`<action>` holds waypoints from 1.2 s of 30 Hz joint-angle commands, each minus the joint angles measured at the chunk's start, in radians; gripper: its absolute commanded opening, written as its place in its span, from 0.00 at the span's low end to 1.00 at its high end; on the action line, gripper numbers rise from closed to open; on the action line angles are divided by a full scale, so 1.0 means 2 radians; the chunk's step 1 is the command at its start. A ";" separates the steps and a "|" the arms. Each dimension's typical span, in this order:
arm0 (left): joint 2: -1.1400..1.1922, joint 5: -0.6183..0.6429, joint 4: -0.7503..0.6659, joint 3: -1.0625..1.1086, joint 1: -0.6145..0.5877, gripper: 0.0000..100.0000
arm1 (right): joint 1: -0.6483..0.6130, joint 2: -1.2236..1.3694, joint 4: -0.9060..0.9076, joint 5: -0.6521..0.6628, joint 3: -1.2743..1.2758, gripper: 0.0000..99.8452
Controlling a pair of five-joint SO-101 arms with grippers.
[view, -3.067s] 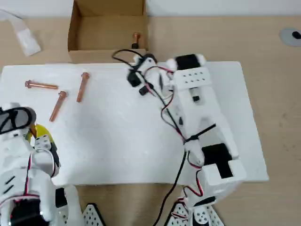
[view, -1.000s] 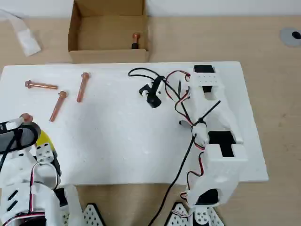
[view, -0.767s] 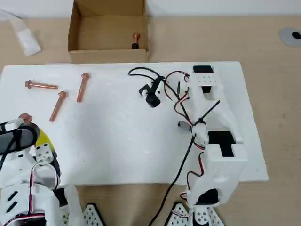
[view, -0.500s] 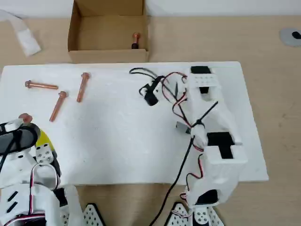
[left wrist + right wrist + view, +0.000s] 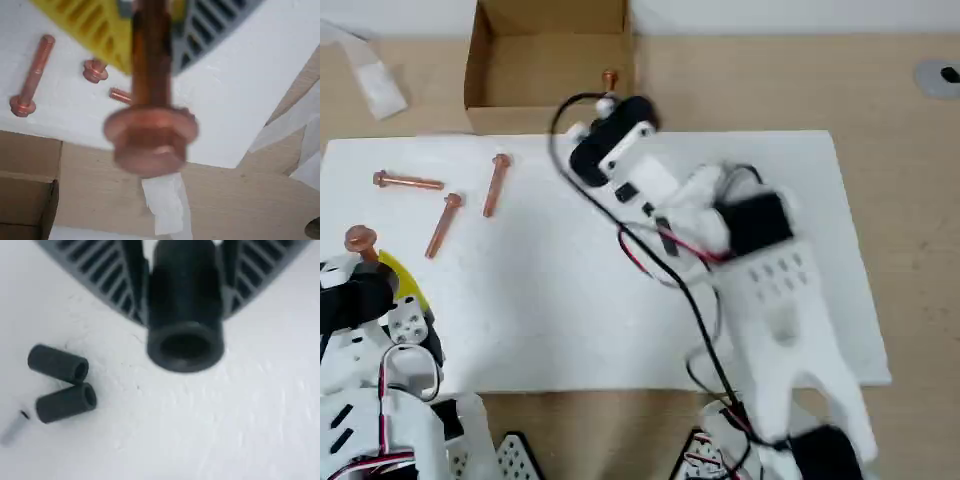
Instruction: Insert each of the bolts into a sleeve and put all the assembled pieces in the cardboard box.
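Left fingers (image 5: 90,25) clench the stiff, likely slippery bolt (image 5: 150,130) by its shank, right fingers (image 5: 90,265) clamp the light, rigid-looking sleeve (image 5: 185,335) mid-body.

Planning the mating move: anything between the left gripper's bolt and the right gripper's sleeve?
Nothing tall. The bolt in the left gripper and the sleeve in the right gripper are apart over the foam pad; three loose bolts lie flat on it roughly between the arms.

Table (image 5: 910,200): light wood, showing along far and right edges. White sheet (image 5: 550,300): covers middle. Grey disc (image 5: 928,78): far right corner. White strip (image 5: 770,15): beyond far edge.
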 commanded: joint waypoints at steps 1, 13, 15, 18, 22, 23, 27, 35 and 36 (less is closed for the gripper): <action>0.000 -0.002 -0.016 -0.021 0.008 0.01 | -0.016 -0.073 -0.018 -0.058 0.008 0.01; 0.000 0.035 -0.093 -0.025 0.008 0.01 | -0.148 -0.355 -0.272 -0.064 0.342 0.01; 0.000 0.041 -0.101 -0.024 0.008 0.01 | -0.152 -0.401 -0.323 -0.064 0.405 0.01; 0.001 0.052 -0.104 -0.022 0.009 0.01 | -0.162 -0.451 -0.366 -0.078 0.478 0.01; 0.002 0.076 -0.104 -0.023 0.051 0.01 | -0.190 -0.471 -0.388 -0.128 0.528 0.01; 0.002 0.077 -0.104 -0.024 0.071 0.01 | -0.196 -0.470 -0.396 -0.140 0.535 0.01; 0.002 0.077 -0.104 -0.026 0.166 0.01 | -0.208 -0.470 -0.437 -0.163 0.555 0.01; 0.002 0.077 -0.104 -0.026 0.273 0.01 | -0.206 -0.470 -0.503 -0.166 0.594 0.01; 0.002 0.077 -0.104 -0.026 0.283 0.01 | -0.206 -0.470 -0.509 -0.166 0.603 0.01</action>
